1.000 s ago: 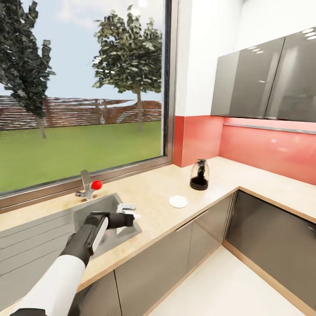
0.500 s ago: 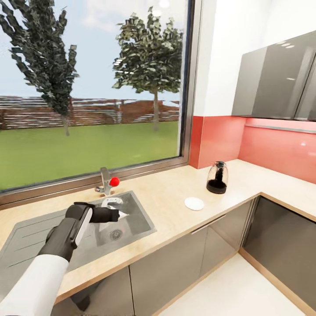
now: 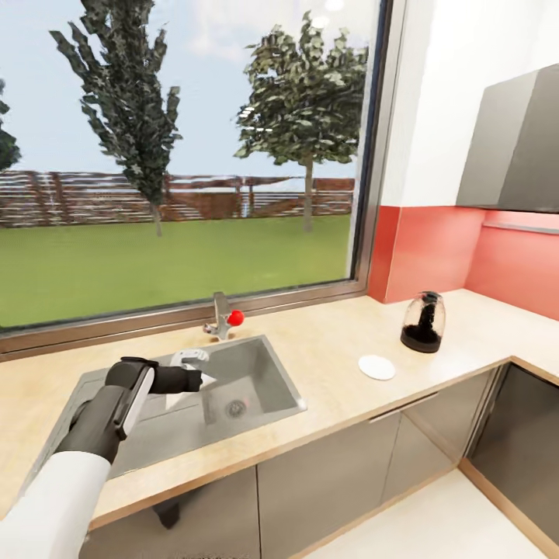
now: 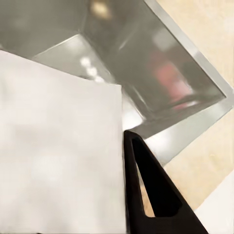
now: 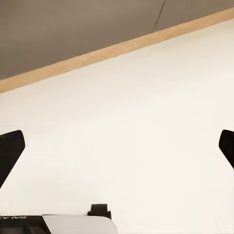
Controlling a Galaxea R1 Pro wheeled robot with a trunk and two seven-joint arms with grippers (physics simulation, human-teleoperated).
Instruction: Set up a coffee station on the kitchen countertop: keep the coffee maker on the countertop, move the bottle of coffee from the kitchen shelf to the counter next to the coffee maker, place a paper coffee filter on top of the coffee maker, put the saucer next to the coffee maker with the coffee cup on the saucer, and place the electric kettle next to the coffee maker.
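From the head, my left claw [image 3: 194,380] pinches the white filter [image 3: 203,379] over the sink [image 3: 264,371]. The electric kettle [image 3: 423,322] stands far off to my right on the counter [image 3: 326,365], near a saucer [image 3: 377,367].

At the left wrist, the filter [image 4: 58,156] hides one finger; the other finger [image 4: 151,187] presses its edge.

At the right wrist, my fingertips [image 5: 10,146] spread wide over bare floor [image 5: 126,126].
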